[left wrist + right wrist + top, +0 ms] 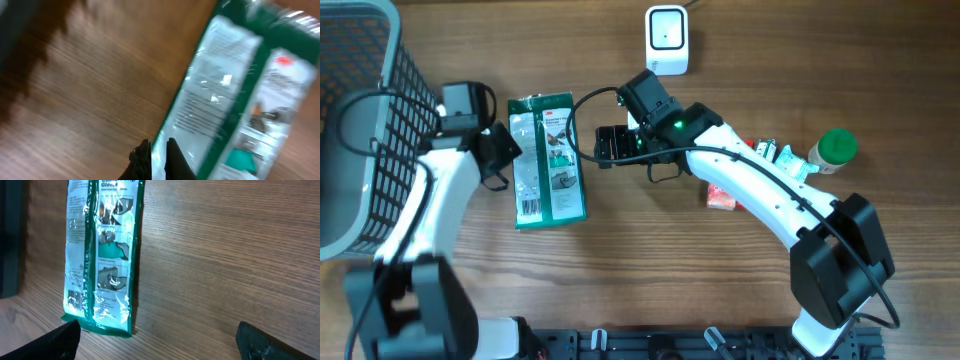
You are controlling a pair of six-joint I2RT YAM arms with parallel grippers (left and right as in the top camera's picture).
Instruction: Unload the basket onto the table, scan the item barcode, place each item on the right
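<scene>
The green packet [549, 160] lies flat toward the bench's left edge, not yet scanned. Your left tool [500, 150] is closed at its side and your right tool [608, 145] is spread open. Carrying it to the white scanner [666, 38] is, I judge, what is left.

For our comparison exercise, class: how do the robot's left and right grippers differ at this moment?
The left gripper is shut; the right gripper is wide open. The left sits at the edge of the green packet; the right hovers beside it, empty. Both face that packet.

White arms [760, 185], black joints and hands [610, 145], looping black cables [577, 112]
</scene>
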